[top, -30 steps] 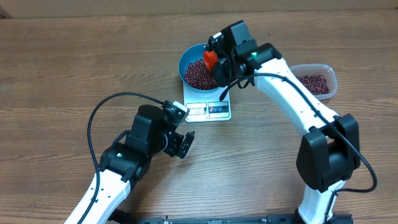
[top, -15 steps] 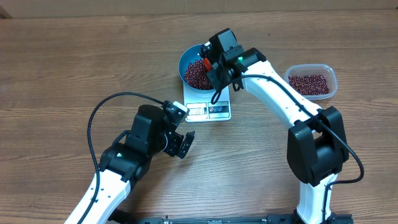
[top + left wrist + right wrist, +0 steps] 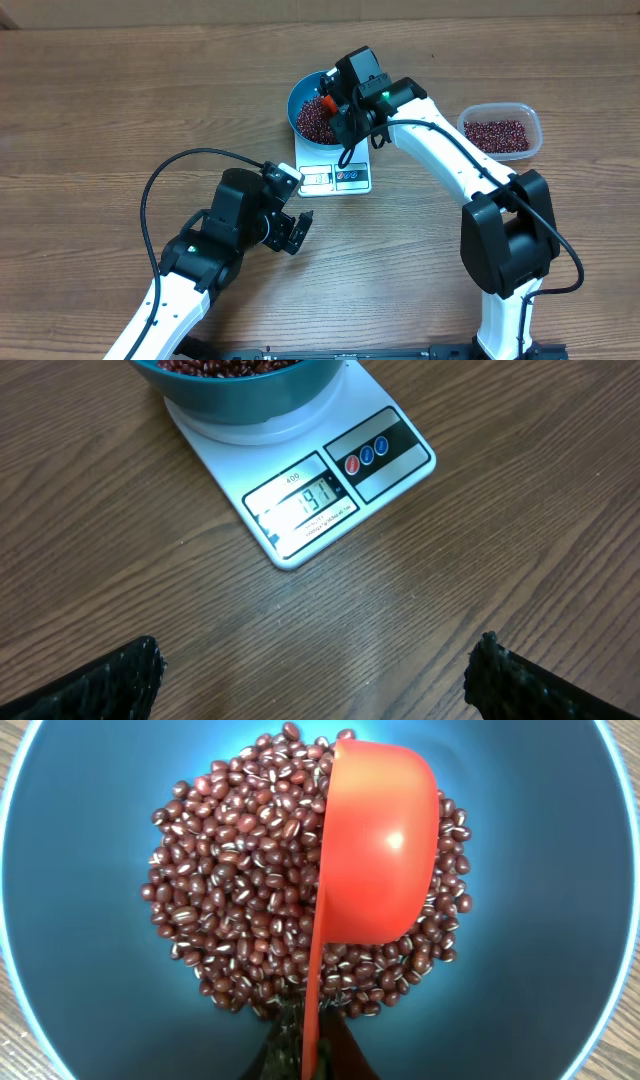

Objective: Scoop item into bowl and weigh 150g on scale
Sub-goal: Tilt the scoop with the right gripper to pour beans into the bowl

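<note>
Wooden table, beans in blue bowl on scale.
Left gripper gapes wide, empty, at the scale's 7 o'clock; right gripper pinches a red scoop over the beans; tub at the bowl's 3 o'clock.

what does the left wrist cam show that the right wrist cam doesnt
Only the left wrist view: the white scale with its display and three buttons, the wooden table, and the blue bowl sitting on the scale. Only the right wrist view: the red scoop over the heap of beans, and the bowl's inside. Both: the bowl holding beans.
</note>
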Available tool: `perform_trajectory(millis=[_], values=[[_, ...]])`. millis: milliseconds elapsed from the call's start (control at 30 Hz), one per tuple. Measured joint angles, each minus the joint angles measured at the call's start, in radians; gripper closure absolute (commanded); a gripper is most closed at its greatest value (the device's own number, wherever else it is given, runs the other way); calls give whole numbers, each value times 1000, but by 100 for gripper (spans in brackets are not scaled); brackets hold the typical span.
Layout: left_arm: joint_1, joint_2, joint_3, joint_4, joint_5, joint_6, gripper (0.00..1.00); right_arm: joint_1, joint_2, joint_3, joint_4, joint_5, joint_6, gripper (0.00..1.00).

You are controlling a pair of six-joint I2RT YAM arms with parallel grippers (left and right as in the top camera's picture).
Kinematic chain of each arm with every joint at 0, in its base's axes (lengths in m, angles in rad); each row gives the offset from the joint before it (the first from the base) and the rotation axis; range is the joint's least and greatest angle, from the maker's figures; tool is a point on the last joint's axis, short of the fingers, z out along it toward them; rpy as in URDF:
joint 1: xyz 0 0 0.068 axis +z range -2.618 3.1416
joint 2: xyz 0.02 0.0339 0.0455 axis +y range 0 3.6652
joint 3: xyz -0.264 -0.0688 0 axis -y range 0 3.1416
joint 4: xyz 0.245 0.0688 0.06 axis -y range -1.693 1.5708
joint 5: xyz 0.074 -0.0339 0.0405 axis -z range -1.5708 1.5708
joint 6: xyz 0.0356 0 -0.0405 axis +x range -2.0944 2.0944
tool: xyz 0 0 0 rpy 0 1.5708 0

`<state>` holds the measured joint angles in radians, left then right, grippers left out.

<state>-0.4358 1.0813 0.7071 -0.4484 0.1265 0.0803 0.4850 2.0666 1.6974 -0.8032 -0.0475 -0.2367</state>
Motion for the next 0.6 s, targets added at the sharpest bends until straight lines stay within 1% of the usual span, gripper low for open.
perform_trajectory(millis=[333, 600], values=[[0, 0, 0, 0, 0, 0, 1, -21, 2, 60, -32, -53, 15, 96], [0, 0, 0, 0, 0, 0, 1, -61, 2, 90, -94, -143, 23, 96]])
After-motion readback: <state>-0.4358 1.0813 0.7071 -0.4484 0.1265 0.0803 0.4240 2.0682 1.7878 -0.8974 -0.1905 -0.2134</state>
